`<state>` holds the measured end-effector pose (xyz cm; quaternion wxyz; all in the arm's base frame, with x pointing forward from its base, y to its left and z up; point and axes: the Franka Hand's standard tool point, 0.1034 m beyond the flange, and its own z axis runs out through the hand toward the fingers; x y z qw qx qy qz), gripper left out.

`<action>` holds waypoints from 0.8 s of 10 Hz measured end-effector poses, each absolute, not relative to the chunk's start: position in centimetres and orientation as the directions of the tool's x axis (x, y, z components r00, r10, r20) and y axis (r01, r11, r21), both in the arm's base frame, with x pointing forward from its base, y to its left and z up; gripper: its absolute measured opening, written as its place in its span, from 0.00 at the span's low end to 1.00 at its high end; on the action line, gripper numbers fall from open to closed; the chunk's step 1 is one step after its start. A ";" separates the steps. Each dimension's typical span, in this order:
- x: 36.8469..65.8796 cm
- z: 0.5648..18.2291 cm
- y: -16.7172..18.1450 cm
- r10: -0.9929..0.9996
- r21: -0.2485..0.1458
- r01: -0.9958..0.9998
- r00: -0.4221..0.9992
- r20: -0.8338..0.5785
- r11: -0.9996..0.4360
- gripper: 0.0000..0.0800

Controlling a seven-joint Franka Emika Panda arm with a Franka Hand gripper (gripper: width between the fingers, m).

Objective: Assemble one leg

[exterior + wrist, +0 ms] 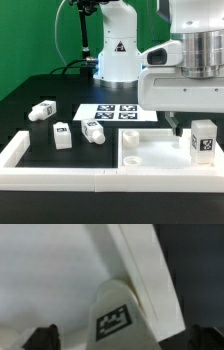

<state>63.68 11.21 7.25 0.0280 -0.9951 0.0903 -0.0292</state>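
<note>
At the right of the exterior view, the white robot arm reached down over the large flat white square tray-like piece (150, 152), which lay on the black table (30, 95) in the lower right of the frame. A small white plastic rectangular leg (203, 141) with a black-and-white square tag on its face stood upright on that piece near its right edge, close below the arm's body.

One dark tip of the claw (176, 125) showed just left of this leg. In the wrist view the same leg (120, 314) rose in the lower middle of the picture, its tag facing the camera, and the two dark fingertips (42, 336) stood at the bottom corners, wide apart, one to each side of the leg and touching nothing.

Three more white tagged posts lay on the table at the left of the exterior view: one (42, 111) furthest left, one (62, 133) below it, and one (94, 130) nearer the centre. The marker board (118, 113) lay flat in the middle of the frame, behind the tray-like piece.
</note>
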 end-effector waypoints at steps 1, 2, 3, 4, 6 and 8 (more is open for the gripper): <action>63.7 7.3 11.5 -0.036 -0.036 -0.034 0.997 0.064 -0.999 0.81; 63.7 7.3 11.5 -0.079 -0.044 -0.076 0.995 0.061 -0.996 0.81; 63.7 7.3 11.5 -0.078 -0.043 -0.076 0.995 0.061 -0.996 0.67; 63.7 7.2 11.5 -0.079 -0.043 -0.077 0.995 0.061 -0.996 0.50; 63.7 7.2 11.5 -0.219 -0.053 -0.216 0.974 0.053 -0.975 0.36; 63.7 7.2 11.6 -0.475 -0.064 -0.472 0.879 0.040 -0.879 0.36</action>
